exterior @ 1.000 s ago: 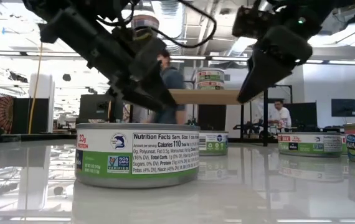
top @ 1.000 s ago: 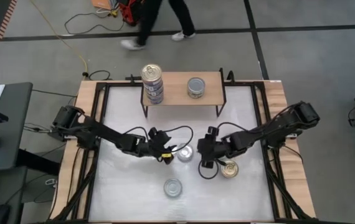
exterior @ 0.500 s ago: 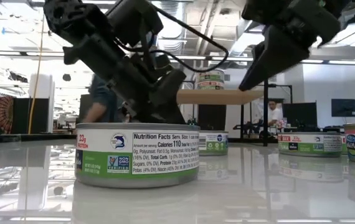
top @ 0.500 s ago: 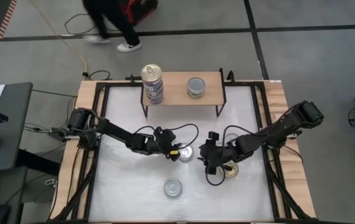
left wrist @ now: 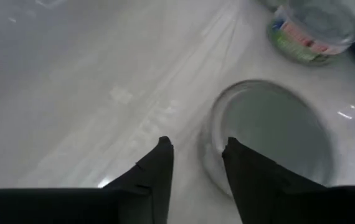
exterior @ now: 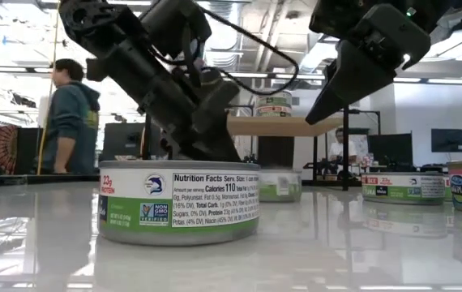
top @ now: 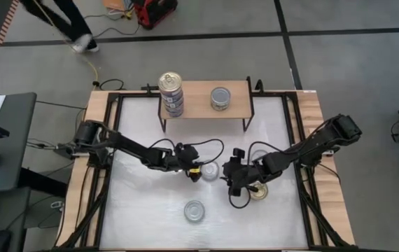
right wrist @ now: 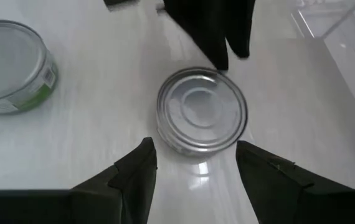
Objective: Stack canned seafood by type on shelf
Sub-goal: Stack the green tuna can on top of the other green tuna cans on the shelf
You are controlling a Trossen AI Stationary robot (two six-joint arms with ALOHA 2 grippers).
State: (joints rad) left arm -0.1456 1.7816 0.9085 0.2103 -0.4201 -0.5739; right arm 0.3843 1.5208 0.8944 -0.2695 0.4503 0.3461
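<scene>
High view: shelf at bench rear carrying stacked tins and single tin, low view: foreground tin label "Nutrition Facts", "Calories 110", "NON GMO", left wrist view: left pincer narrowly spread beside silver tin, right wrist view: right pincer spread before silver-topped tin.

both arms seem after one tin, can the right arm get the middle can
Probably not cleanly: the left gripper crowds the far edge of the middle can, though its side toward the right gripper is free.
</scene>
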